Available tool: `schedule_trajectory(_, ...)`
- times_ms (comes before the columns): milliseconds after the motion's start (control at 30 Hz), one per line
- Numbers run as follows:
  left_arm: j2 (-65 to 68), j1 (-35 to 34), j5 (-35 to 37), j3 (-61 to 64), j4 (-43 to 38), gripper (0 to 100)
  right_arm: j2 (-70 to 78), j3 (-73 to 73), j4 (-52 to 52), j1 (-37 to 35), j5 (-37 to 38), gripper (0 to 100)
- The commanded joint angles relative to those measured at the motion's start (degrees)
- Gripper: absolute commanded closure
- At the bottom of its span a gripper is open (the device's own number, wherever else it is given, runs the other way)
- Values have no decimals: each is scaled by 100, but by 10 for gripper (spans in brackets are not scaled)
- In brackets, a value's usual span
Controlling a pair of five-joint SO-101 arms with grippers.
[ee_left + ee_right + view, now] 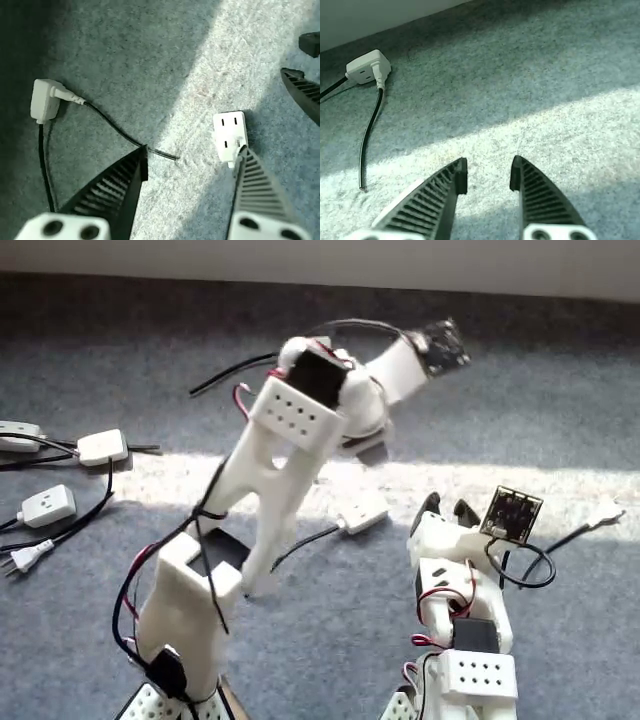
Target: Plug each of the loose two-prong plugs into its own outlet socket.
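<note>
A loose two-prong plug (30, 558) lies on the carpet (580, 640) at the left, near a free outlet socket (48, 505). The right pincer (489, 164) hangs open over bare carpet, gripping nothing. Beyond it the left pincer (193, 150) spreads wide above a second socket (230, 132), one fingertip (245, 165) over its end.

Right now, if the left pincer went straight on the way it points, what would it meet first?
Likely the bare carpet, as the left pincer is open. The white outlet socket sits by one fingertip and a black cable by the other, so it may clip either.
</note>
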Motion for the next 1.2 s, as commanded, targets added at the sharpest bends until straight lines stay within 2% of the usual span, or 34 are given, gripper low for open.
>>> schedule_trajectory(0,-857,-1314,1020,-303,105,715,-31,171,-119,31,-35,846)
schedule_trajectory(100,-1068,-2492,1890,-303,105,715,-31,171,-119,22,-35,846)
schedule_trajectory(200,-1112,-3644,2453,-303,105,715,-31,171,-119,-145,-26,846)
schedule_trajectory(300,-1103,-4629,2690,-303,105,715,-31,171,-119,-171,-26,846)
schedule_trajectory(467,-1138,-5912,2690,-92,105,715,-31,171,-119,-171,-26,846)
schedule_trajectory(667,-1147,-6941,2690,1077,114,715,-31,171,-119,-180,-26,846)
schedule_trajectory(967,-1156,-7952,2708,2879,105,716,-31,171,-110,-180,-26,846)
schedule_trajectory(1167,-1147,-8470,3824,3653,114,716,-31,171,-101,-180,-26,846)
